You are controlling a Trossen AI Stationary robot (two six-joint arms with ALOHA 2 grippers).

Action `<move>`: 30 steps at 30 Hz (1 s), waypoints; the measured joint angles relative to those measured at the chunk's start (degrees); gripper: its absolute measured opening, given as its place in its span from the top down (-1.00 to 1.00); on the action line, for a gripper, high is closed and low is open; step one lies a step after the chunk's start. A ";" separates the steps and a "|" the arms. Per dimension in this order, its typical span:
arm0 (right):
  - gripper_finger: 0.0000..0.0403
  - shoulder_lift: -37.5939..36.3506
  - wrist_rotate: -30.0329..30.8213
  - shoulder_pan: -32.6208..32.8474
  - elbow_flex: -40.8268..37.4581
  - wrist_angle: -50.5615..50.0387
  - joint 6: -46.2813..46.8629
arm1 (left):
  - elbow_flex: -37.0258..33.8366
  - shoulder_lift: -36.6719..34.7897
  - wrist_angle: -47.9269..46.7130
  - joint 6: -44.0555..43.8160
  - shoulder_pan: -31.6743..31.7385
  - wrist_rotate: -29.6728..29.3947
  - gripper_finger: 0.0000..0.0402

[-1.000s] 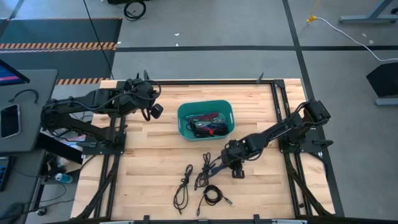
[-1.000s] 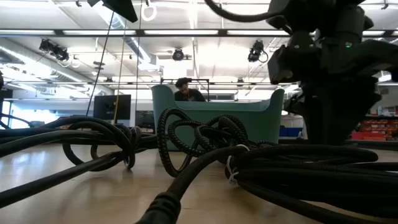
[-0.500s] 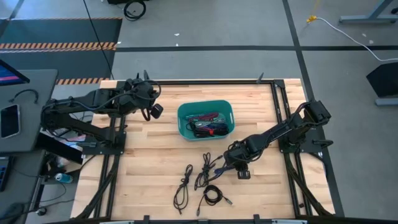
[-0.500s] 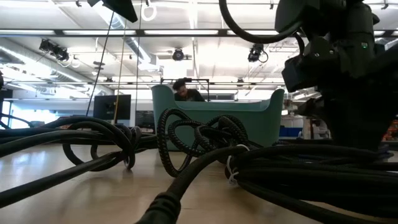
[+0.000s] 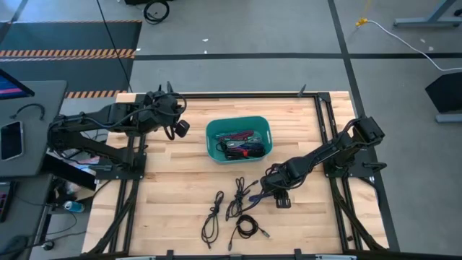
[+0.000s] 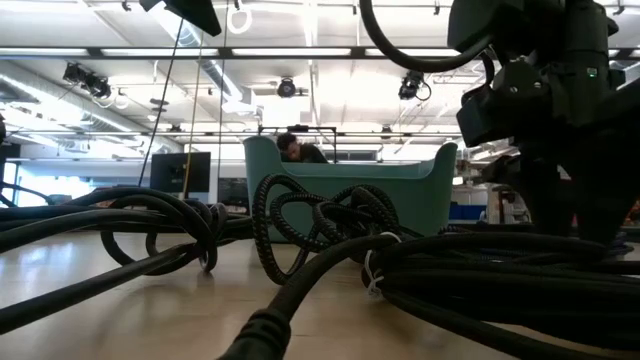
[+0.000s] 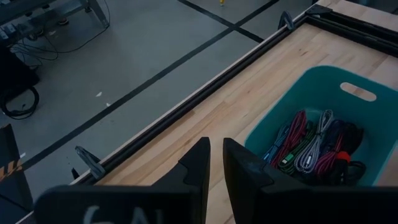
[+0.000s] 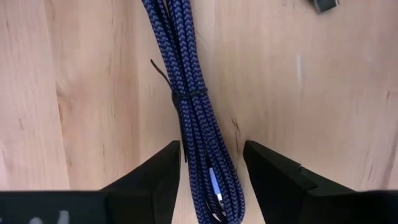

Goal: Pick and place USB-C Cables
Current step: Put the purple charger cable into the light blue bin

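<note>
Blue braided cable (image 8: pixel 198 118): lies flat on the table (image 5: pixel 173 180) near its middle, bundled with a tie, between the right jaws (image 8: pixel 210 174), which stand open around it, gripping nothing. Best approach: descend straight, centred on the bundle, close below the tie. Bin (image 5: pixel 214 148) with more cables (image 7: pixel 308 146) sits toward the far edge. Left jaws (image 7: pixel 214 165): nearly shut, empty, waiting near the far-left corner.

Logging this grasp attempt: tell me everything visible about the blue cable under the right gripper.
The blue cable is braided, folded into a long bundle and cinched by a thin black tie. It lies flat on the wooden table, between the open fingers of the right gripper, which straddle it without clamping. A metal plug end shows near its lower part.
</note>
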 joint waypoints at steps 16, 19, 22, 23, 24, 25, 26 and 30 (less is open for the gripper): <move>0.91 0.00 -2.20 -0.09 -0.10 2.34 10.46 | 0.00 0.00 0.00 0.01 -0.02 0.00 0.75; 0.91 0.15 -2.66 -0.12 0.12 4.83 13.39 | 0.00 0.00 0.00 0.01 0.00 0.00 0.75; 0.91 0.24 -2.32 -0.31 2.74 4.66 15.60 | 0.00 0.00 -0.02 0.03 -0.02 0.00 0.75; 0.91 0.24 -2.28 -0.48 4.17 4.66 15.78 | 0.00 0.00 -0.02 0.03 0.00 0.00 0.75; 0.91 0.21 -2.26 -0.74 5.83 4.51 15.71 | 0.00 0.00 -0.02 0.03 -0.02 0.00 0.75; 0.91 0.15 -2.10 -1.07 7.74 4.24 15.31 | 0.00 0.00 -0.02 0.03 -0.02 0.00 0.75; 0.91 0.13 -1.62 -1.35 9.90 3.92 14.57 | 0.00 0.00 -0.01 0.03 -0.01 -0.02 0.75; 0.91 0.03 2.57 -2.65 20.51 0.05 7.26 | 0.00 0.00 -0.02 0.03 0.00 0.00 0.75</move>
